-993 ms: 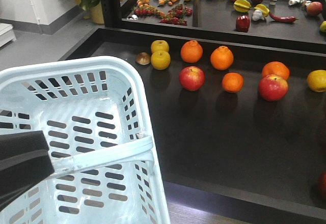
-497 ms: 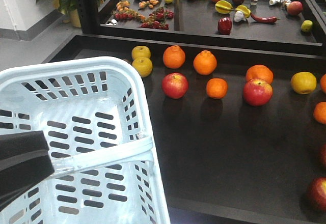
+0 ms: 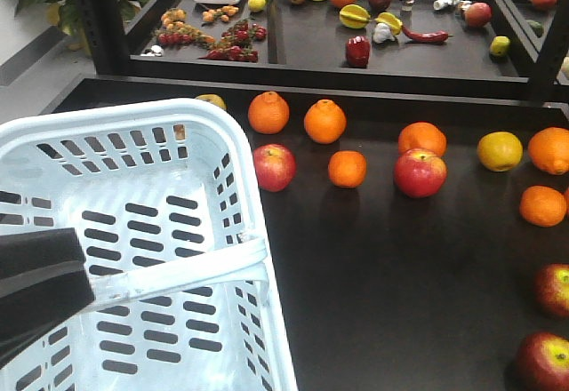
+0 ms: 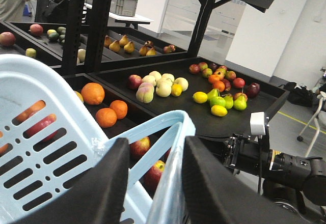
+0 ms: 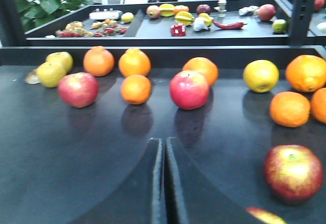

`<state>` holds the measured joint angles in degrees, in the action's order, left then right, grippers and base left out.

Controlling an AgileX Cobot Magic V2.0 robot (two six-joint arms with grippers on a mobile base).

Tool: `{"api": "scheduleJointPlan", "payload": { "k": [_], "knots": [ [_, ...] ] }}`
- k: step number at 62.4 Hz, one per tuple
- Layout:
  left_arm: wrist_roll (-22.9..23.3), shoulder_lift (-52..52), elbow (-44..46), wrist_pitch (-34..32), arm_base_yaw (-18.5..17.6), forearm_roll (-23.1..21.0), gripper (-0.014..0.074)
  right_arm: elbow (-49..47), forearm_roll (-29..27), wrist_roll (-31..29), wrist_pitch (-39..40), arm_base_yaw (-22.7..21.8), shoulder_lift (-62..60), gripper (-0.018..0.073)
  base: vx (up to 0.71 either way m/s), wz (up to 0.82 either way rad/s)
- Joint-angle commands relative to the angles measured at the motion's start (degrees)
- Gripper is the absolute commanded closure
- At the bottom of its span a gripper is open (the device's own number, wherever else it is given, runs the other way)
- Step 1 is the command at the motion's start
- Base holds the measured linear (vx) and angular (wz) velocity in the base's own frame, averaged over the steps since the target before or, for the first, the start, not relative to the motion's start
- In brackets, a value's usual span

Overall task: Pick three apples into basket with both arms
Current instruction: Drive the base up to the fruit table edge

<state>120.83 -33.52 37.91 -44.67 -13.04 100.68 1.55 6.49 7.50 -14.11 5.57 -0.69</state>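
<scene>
Black shelf point(image 3: 400, 267) holds apples point(image 3: 420, 172) and oranges point(image 3: 324, 121); my left gripper point(image 4: 157, 150) clamps the basket point(image 3: 133, 142) handle, right gripper point(image 5: 164, 178) closed, empty.

Basket point(image 3: 107, 114) at front left, over left edge of counter point(image 3: 391, 258). First apple point(image 3: 274, 167) just right of basket far corner. Second apple point(image 3: 420, 172) further right, citrus fruit point(image 3: 347, 169) between them. Third apple point(image 3: 553, 289) at right edge, fourth apple point(image 3: 544, 362) before it. Shelf point(image 3: 311, 43) behind counter.
</scene>
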Motion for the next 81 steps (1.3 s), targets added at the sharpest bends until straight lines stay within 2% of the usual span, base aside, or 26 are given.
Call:
{"api": "scheduleJointPlan", "payload": {
  "k": [1, 81],
  "knots": [
    [1.08, -0.03, 1.63, 1.98, -0.19, 1.12, 0.0603, 0.82, 0.57, -0.44, 4.2, 0.06, -0.67, 0.0564, 0.11, -0.17],
    [1.08, -0.03, 1.63, 1.92, -0.19, 1.12, 0.0603, 0.82, 0.57, -0.44, 4.2, 0.06, -0.67, 0.0564, 0.07, -0.12]
  ]
}}
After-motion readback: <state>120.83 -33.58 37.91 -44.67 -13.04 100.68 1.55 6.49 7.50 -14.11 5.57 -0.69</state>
